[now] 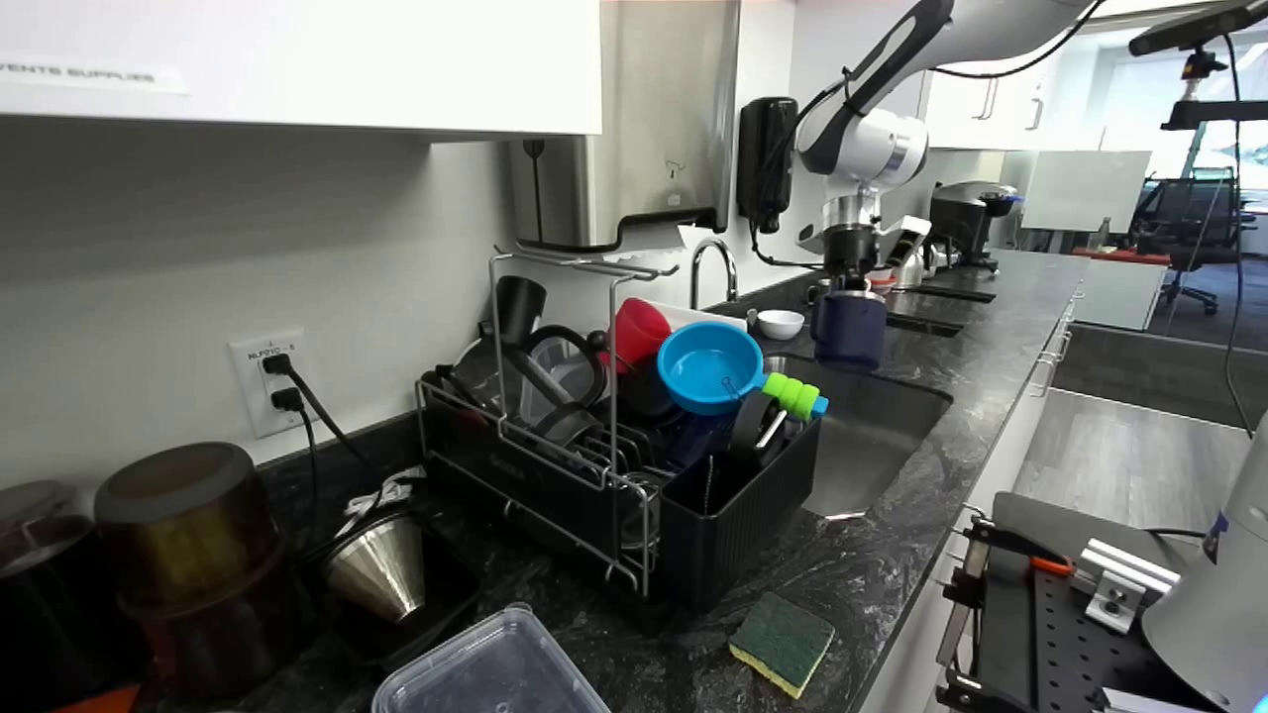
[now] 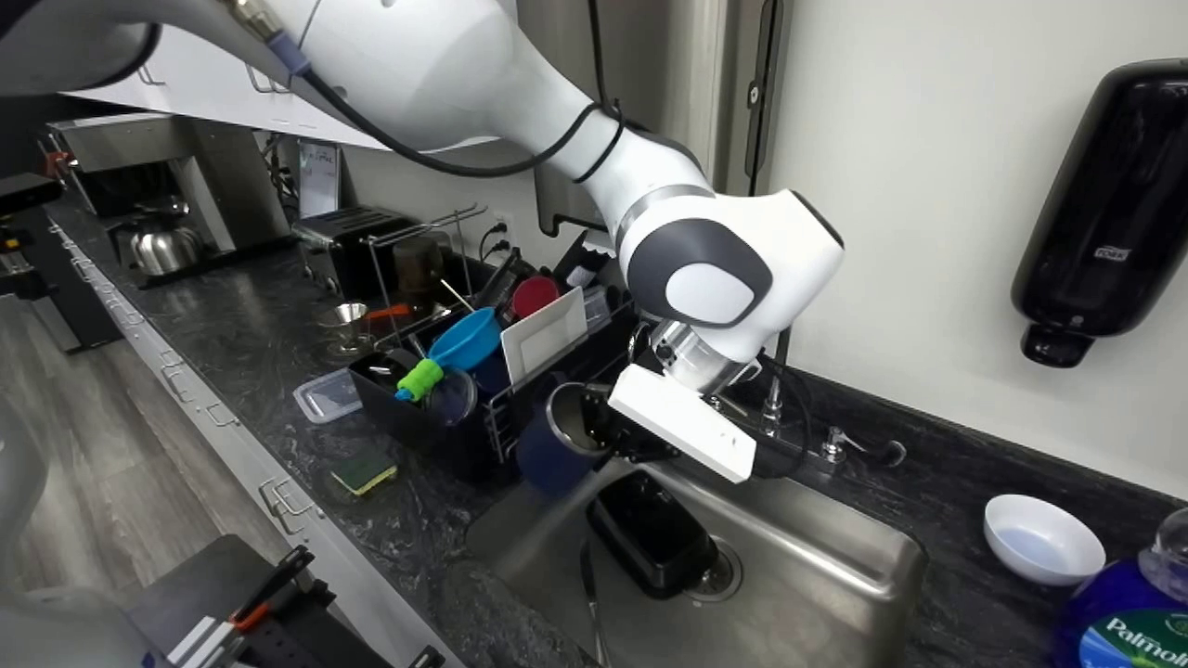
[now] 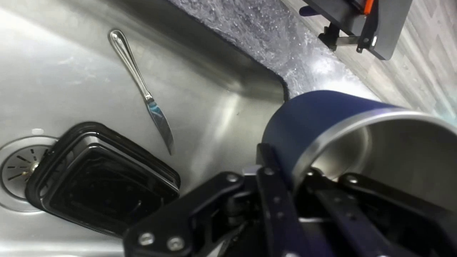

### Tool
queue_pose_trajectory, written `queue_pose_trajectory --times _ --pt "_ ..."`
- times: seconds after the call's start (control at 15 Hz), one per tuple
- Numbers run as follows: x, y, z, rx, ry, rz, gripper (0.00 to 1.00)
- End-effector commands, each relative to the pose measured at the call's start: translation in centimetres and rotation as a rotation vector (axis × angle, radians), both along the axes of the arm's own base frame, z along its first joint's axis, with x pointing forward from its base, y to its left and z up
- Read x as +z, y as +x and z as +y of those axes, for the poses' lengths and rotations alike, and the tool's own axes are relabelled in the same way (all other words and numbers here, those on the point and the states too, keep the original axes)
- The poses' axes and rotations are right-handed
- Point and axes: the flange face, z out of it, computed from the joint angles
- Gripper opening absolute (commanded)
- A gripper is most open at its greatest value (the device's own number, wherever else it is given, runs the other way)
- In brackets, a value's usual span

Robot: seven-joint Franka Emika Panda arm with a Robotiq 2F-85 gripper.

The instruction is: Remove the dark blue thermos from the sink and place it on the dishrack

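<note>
The dark blue thermos [image 1: 849, 332] is a wide cup with a bare metal rim and steel inside. It also shows in an exterior view [image 2: 554, 455] and in the wrist view [image 3: 310, 117]. My gripper [image 3: 290, 165] is shut on its wall at the rim, one finger outside and one inside. The thermos is held up above the steel sink [image 2: 798, 603], near the sink end beside the dishrack. The black dishrack [image 1: 738, 525] is full of dishes and also shows in an exterior view [image 2: 418, 431]. The inner fingertip is partly hidden by the rim.
A black container [image 3: 110, 185] and a knife [image 3: 142, 84] lie in the sink. The rack holds a blue bowl [image 1: 711, 366] and a white tray [image 2: 546, 334]. A sponge [image 1: 783, 642], a faucet [image 1: 713, 248], a white bowl [image 2: 1043, 540] and a soap bottle [image 2: 1128, 617] are nearby.
</note>
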Motion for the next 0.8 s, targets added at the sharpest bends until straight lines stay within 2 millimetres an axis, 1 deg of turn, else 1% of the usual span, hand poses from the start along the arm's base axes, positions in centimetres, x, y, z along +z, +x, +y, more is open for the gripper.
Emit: queue_pose_trajectory --times 0.0,0.13,0.53,0.73 --pt "1.5 -0.6 1.4 0.003 0.049 -0.029 0.02" --pt "2.2 -0.9 2.1 0.007 0.059 -0.026 0.02" --pt "4.4 -2.6 4.4 -0.001 0.087 -0.008 0.02" --pt "5.2 -2.7 6.0 -0.026 0.099 -0.005 0.02"
